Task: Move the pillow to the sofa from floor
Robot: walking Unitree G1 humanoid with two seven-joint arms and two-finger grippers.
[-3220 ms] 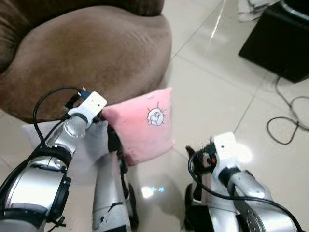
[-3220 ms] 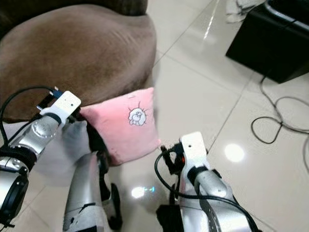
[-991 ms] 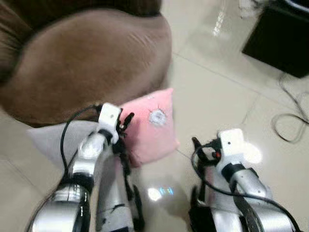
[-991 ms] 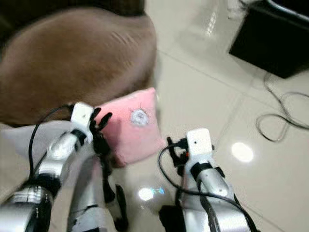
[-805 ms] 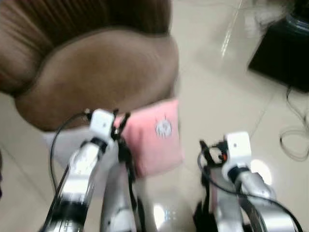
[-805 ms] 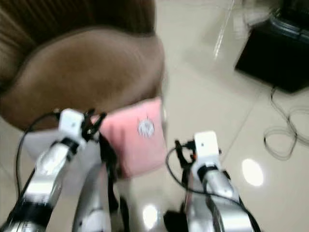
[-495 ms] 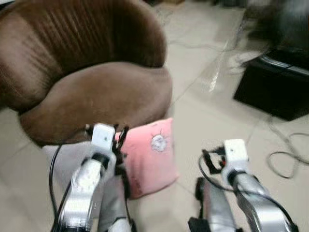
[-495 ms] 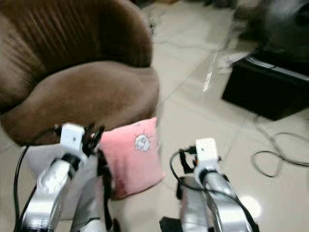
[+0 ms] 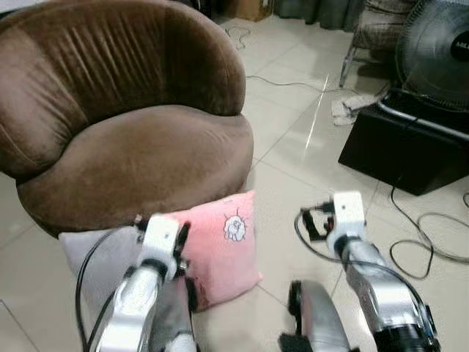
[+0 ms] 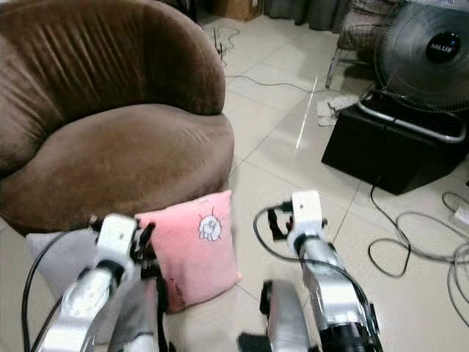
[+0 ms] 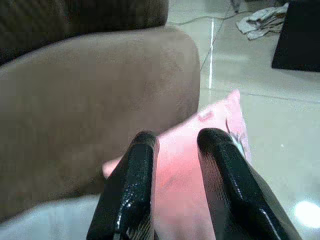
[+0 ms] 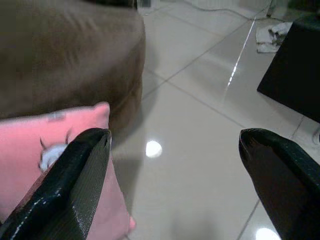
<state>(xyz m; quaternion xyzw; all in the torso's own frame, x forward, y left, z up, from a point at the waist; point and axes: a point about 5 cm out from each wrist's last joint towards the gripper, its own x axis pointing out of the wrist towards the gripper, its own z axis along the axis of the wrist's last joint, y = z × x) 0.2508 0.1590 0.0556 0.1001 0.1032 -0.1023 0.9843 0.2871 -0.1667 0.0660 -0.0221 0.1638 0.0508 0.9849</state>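
Pillow (image 9: pixel 220 249), pink, leans on the floor against the brown sofa (image 9: pixel 139 158); the left gripper (image 11: pixel 172 150), fingers slightly parted and empty, is above its far left corner, the right gripper (image 12: pixel 172 165) wide open beside it. Rising step: both grippers move up, leaving the pillow on the floor

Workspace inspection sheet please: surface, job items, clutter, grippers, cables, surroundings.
Surface: glossy tiled floor.
Job's things: pink pillow on the floor against the brown sofa; sofa seat bare.
Clutter: grey pillow beside the pink one; cloth on the floor.
Grippers: left gripper at the pink pillow's top edge, jaws apart; right gripper wide open above the floor.
Cables: black loops on the floor.
Surroundings: fan, black box.
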